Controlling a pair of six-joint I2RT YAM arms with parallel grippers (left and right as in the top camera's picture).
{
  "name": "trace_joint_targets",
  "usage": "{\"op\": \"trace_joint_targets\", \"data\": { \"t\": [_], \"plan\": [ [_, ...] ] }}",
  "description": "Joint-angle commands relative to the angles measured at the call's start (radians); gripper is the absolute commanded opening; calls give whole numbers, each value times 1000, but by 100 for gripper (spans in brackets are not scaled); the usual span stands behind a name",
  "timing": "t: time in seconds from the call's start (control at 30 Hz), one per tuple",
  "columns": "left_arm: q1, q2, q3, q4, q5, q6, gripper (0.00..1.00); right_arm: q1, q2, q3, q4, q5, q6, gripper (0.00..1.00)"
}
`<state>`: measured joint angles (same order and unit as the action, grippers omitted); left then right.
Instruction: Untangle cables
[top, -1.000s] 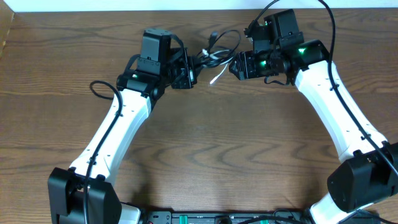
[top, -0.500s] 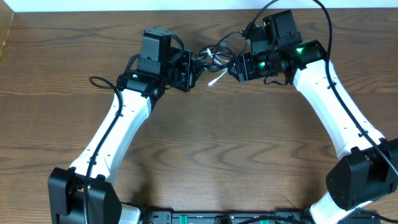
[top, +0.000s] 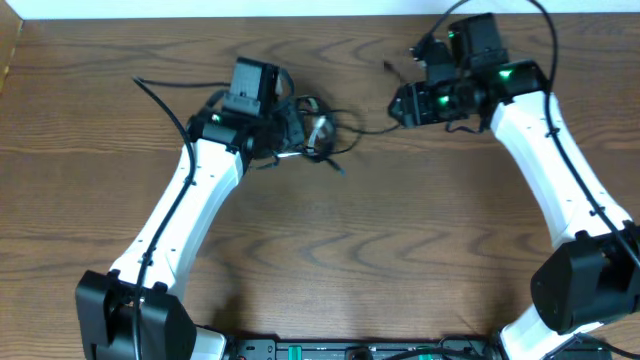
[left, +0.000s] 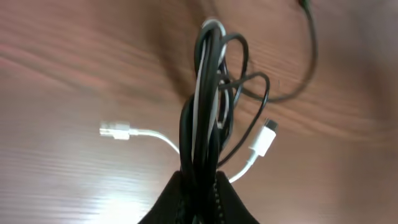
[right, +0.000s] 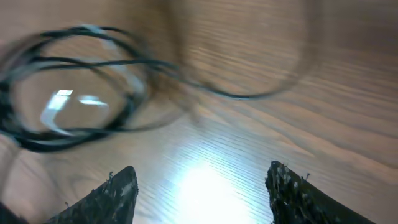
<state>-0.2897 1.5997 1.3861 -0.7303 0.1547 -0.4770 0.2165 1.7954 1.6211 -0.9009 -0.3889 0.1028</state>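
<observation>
**Left pincer clamped on the tangle, right pincer spread and empty**

The left pincer (left: 200, 188) was pressed together on the cable bundle (left: 202, 118), which rose out of its tips as a tight upright twist of black and white strands. In the left wrist view the black cable (left: 185, 127) made up most of the twist and opened into several loops near its top. One thin black strand swept off toward the upper right. The white cable (left: 157, 135) threaded through the same twist and left it low down on both sides. To the left it ended in a silvery plug (left: 115, 131) hanging above the wooden surface (top: 350, 250). To the right it curved up to a white plug (left: 263, 140) tipped with a dark end.

From overhead, the bundle sat toward the far side of the surface, just beside the left arm's wrist. A single black strand ran from it across the wood toward the right arm (top: 545, 160).

The right pincer (right: 205, 190) was spread wide, its two dark fingers (right: 117, 194) well apart with only bare, glare-lit wood between them. It held nothing. In the right wrist view the cable loops appeared blurred at the upper left, well clear of the fingertips. I could not tell whether the black strand touched the right pincer.
</observation>
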Motion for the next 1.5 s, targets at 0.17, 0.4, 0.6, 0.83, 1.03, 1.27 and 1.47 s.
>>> {"op": "trace_joint_targets", "data": {
  "t": [0.17,0.4,0.6,0.83,1.03,1.27,1.47],
  "plan": [
    [-20,-14,285,-77,-412,325,8,-108,10,-7,-23,-6,-15,64],
    [-154,51,285,-104,-434,352,7,-169,10,-7,-38,-6,-14,65],
    [-279,224,284,-160,-436,352,8,-209,10,-7,-64,-6,-27,65],
    [-427,315,284,-146,-428,353,60,-235,10,-7,-68,-6,-33,67],
    [-454,280,310,-132,-382,353,64,-235,10,-7,-68,-6,-34,68],
    [-378,151,316,-117,-293,329,64,-234,10,-7,-68,-28,-34,70],
    [-227,-21,316,-130,-292,223,64,-169,11,-7,-60,-75,-60,71]
  ]
}}
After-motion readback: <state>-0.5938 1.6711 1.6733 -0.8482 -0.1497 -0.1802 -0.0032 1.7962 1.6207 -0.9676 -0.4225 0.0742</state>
